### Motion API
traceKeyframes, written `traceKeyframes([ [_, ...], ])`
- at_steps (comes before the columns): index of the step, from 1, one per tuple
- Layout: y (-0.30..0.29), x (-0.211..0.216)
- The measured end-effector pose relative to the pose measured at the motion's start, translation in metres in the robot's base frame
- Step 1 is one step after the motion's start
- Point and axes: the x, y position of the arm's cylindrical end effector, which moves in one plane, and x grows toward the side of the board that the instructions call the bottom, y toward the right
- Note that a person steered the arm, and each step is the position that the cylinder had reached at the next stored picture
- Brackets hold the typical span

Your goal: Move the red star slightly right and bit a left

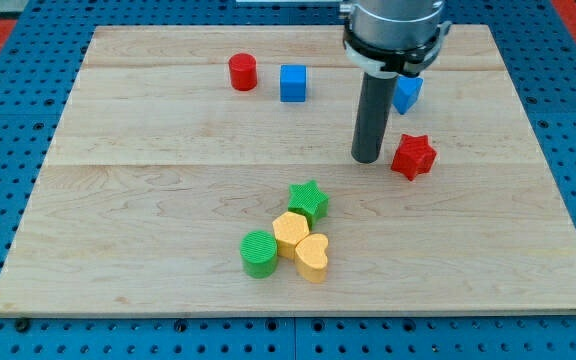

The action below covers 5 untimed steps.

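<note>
The red star (413,156) lies on the wooden board (148,180) at the view's right of centre. My tip (368,158) is down on the board just to the left of the red star, with a small gap between them. The dark rod rises from the tip to the arm's head at the view's top.
A red cylinder (242,72) and a blue cube (293,83) stand at the top middle. A blue block (408,93) is partly hidden behind the rod. A green star (308,200), yellow hexagon (290,232), yellow heart (312,256) and green cylinder (260,253) cluster at lower centre.
</note>
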Motion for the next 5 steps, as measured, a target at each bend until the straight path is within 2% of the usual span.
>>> traceKeyframes([
  [1,0.028,0.069],
  [2,0.110,0.072],
  [3,0.104,0.021],
  [4,0.079,0.021],
  [5,0.019,0.025],
])
